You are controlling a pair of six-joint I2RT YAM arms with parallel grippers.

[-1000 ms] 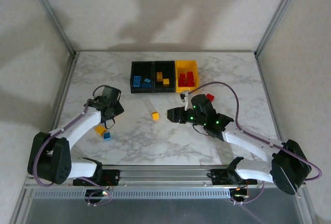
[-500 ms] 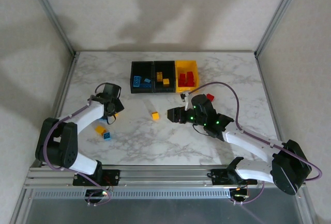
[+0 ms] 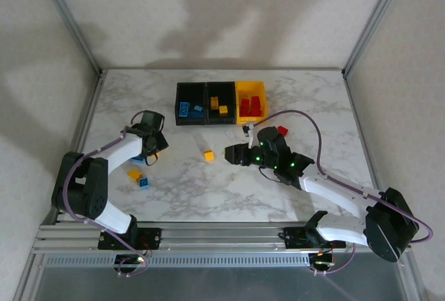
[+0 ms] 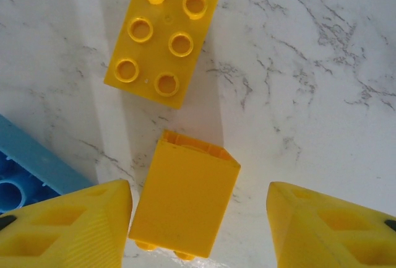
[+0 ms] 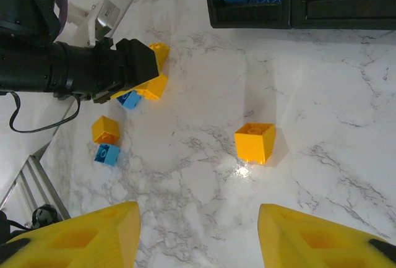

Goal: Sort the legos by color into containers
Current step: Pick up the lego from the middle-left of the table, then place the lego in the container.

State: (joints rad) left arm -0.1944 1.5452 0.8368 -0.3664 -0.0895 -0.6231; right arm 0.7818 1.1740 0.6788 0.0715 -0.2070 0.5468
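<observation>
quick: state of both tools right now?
Left tool: open, straddling a tipped yellow brick, not yet clamped.
Right tool: open, empty.

White marble-patterned tabletop (image 3: 208,193), grey-veined, edged by an aluminium rail (image 3: 222,230) along the near side and slanting aluminium posts (image 3: 68,23) at the far corners. Behind, plain off-white wall panels (image 3: 292,16), softly shadowed.

No writing, brand or number can be read on the legos (image 4: 162,38) or containers (image 3: 206,122).
</observation>
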